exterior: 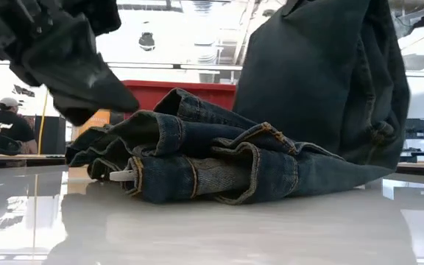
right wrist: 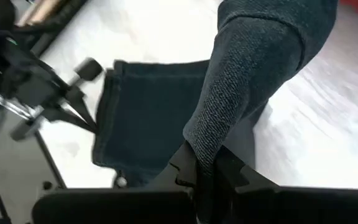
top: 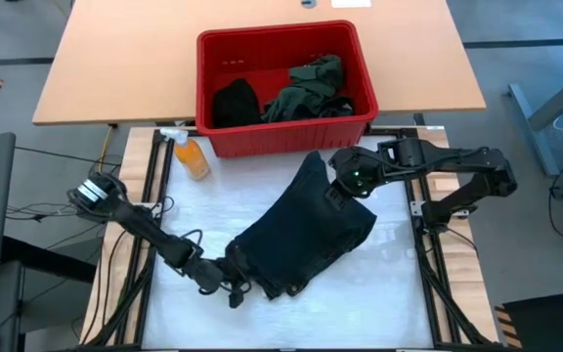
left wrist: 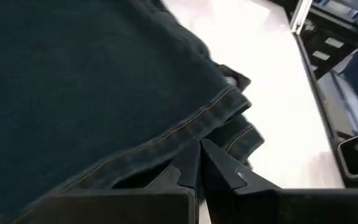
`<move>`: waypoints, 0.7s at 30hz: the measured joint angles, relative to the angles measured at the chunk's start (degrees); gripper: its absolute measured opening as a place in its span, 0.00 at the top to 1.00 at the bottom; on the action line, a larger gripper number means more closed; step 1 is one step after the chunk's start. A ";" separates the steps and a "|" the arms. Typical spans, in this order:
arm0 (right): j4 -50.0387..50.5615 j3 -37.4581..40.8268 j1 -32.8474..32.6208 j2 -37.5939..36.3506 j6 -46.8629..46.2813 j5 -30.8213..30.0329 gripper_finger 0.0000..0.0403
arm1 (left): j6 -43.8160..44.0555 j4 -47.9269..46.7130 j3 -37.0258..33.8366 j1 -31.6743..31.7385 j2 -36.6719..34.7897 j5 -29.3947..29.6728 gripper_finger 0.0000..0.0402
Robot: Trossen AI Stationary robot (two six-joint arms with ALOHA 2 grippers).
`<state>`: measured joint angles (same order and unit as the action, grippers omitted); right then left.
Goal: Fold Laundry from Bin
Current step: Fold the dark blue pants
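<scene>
- My right gripper (right wrist: pixel 204 171) pinches jeans (top: pixel 301 235) fold, lifted near bin (top: pixel 286 137).
- My left gripper (top: pixel 231 288) pressed together at hem; carry fold over evenly, w/o dragging.

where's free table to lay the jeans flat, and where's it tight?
Free: white table strip along the near edge, and the patch between jeans and right frame. Tight: far-left corner by the orange bottle and red bin; near-left, where the left gripper is closed beside the hem. Right gripper holds the jeans up.
</scene>
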<state>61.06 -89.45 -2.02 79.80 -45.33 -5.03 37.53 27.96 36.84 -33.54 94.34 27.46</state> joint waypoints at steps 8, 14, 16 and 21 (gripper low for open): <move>-7.97 0.02 -5.83 7.35 -5.51 -2.63 0.91 | 1.79 0.02 4.94 3.85 8.72 -4.41 1.00; -22.56 0.02 -9.38 16.35 -8.45 -2.76 0.91 | 2.46 -0.18 5.14 6.22 9.88 -7.67 1.00; -26.82 0.02 -10.10 19.23 -9.69 -1.60 0.91 | 1.73 -0.39 5.12 6.74 9.71 -9.03 1.00; -32.27 0.04 -11.64 23.99 -12.90 0.19 0.91 | 1.30 -0.82 5.12 6.86 9.64 -10.29 1.00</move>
<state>28.78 -89.41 -13.66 103.79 -58.24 -4.84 38.82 27.15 41.95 -26.68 103.98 17.18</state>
